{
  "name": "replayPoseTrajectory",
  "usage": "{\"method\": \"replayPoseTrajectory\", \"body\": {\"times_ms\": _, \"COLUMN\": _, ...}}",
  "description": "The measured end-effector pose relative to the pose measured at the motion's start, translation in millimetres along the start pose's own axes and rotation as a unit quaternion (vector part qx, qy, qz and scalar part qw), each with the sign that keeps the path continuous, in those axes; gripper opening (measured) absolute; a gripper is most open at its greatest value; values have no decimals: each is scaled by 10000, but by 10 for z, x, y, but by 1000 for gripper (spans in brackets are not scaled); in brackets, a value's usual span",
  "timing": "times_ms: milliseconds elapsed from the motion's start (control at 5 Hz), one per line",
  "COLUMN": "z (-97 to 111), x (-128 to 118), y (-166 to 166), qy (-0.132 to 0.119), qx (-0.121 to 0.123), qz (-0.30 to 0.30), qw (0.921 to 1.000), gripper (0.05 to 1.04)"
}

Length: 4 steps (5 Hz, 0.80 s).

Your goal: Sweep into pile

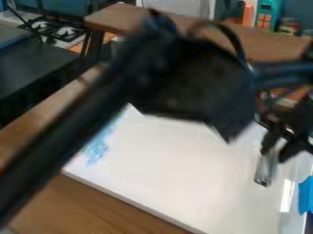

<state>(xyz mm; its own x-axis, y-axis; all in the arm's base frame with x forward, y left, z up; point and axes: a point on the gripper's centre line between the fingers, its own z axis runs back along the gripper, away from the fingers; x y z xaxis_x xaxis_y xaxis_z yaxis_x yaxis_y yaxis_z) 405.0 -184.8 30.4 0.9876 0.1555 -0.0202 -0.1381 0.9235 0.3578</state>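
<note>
The arm (67,121) is black, with a long tube, angular housing (189,84) and looping cable (231,35).

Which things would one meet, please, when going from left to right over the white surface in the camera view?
Light-blue material, a see-through object between the fingers of the claw, a bright blue patch at the right edge.

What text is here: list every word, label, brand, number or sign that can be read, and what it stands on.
No text can be read.
Small containers at the upper right: any labels are too small to read.
Light-blue patch on the white board: no letters or numbers can be made out.
</note>
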Motion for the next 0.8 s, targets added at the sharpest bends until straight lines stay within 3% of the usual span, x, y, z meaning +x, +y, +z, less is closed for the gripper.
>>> {"method": "replayPoseTrajectory", "body": {"times_ms": 200, "z": -73, "x": -161, "y": -353, "qy": 72, "qx": 123, "qz": -229, "qw": 9996, "gripper": 384}}
{"method": "replayPoseTrajectory", "body": {"times_ms": 400, "z": -74, "x": -124, "y": -355, "qy": 153, "qx": 141, "qz": -94, "qw": 9997, "gripper": 676}}
{"method": "replayPoseTrajectory", "body": {"times_ms": 600, "z": -147, "x": -129, "y": -310, "qy": 186, "qx": -24, "qz": -43, "qw": 9998, "gripper": 934}}
{"method": "replayPoseTrajectory", "body": {"times_ms": 800, "z": 211, "x": -180, "y": -61, "qy": -45, "qx": -460, "qz": 18, "qw": 9989, "gripper": 1005}}
